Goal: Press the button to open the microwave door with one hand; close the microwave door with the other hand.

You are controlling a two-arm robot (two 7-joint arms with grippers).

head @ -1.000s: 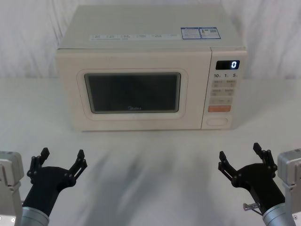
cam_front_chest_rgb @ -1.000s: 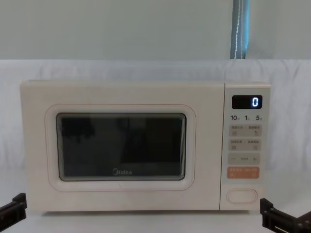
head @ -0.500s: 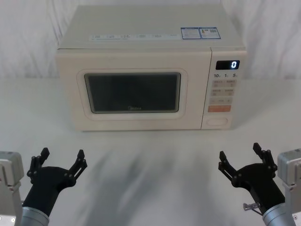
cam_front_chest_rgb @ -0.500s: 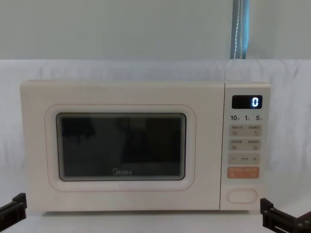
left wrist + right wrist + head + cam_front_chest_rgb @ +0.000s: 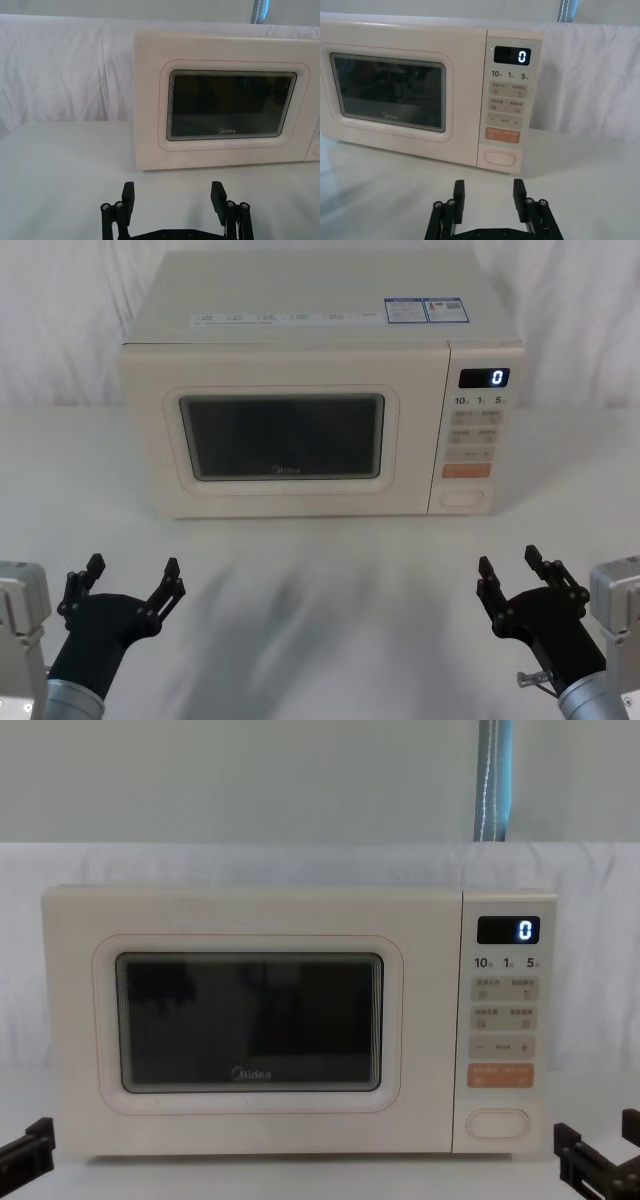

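The cream microwave stands at the back of the table, its microwave door shut flush with the control panel. The button, a large pill shape, sits at the panel's bottom under the orange key. My right gripper hovers low near the front right, short of the button, open with a narrow gap and holding nothing. My left gripper hangs at the front left, open wide and empty, well clear of the door.
The control panel shows a lit "0" display, small cream keys and an orange key. A white cloth covers the table and the backdrop. Bare table lies between both grippers and the microwave's front.
The right gripper's fingers have drawn closer together. The left gripper and the microwave have not moved.
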